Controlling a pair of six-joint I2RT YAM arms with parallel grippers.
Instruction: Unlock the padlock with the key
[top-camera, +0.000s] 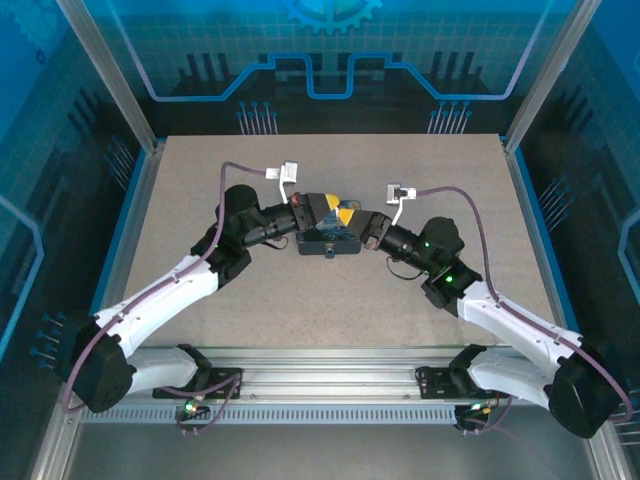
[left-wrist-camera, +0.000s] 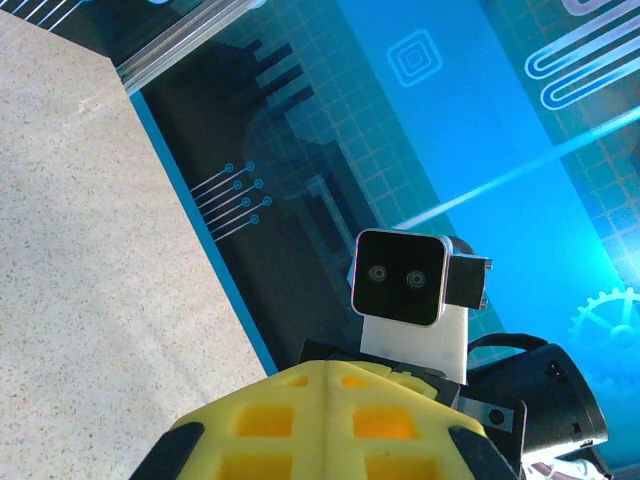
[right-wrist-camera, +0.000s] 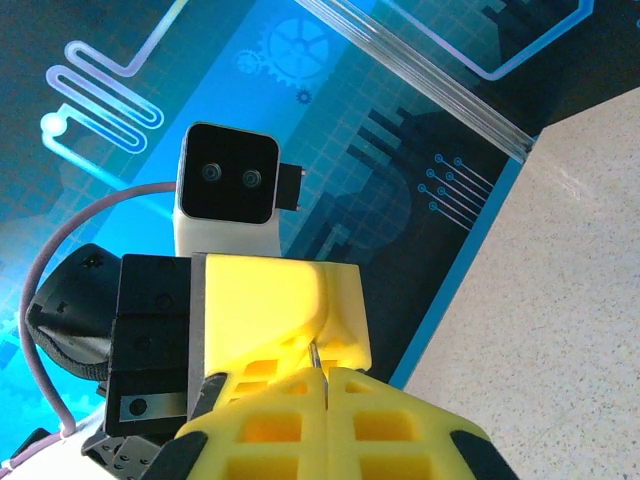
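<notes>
Right claw (right-wrist-camera: 325, 390) pinches key (right-wrist-camera: 315, 353) beside left claw (right-wrist-camera: 300, 310).

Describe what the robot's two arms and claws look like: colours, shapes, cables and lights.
Each arm has white lower links and black upper joints: left arm, right arm. A purple-grey cable loops along each to a white-mounted black wrist camera. Green lights glow on the right arm. The left claw and right claw have yellow lattice fingers with black edges.

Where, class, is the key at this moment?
In the right wrist view, the key is a thin metal sliver pinched in the tips of the shut right claw, pointing at the left claw just ahead.
</notes>
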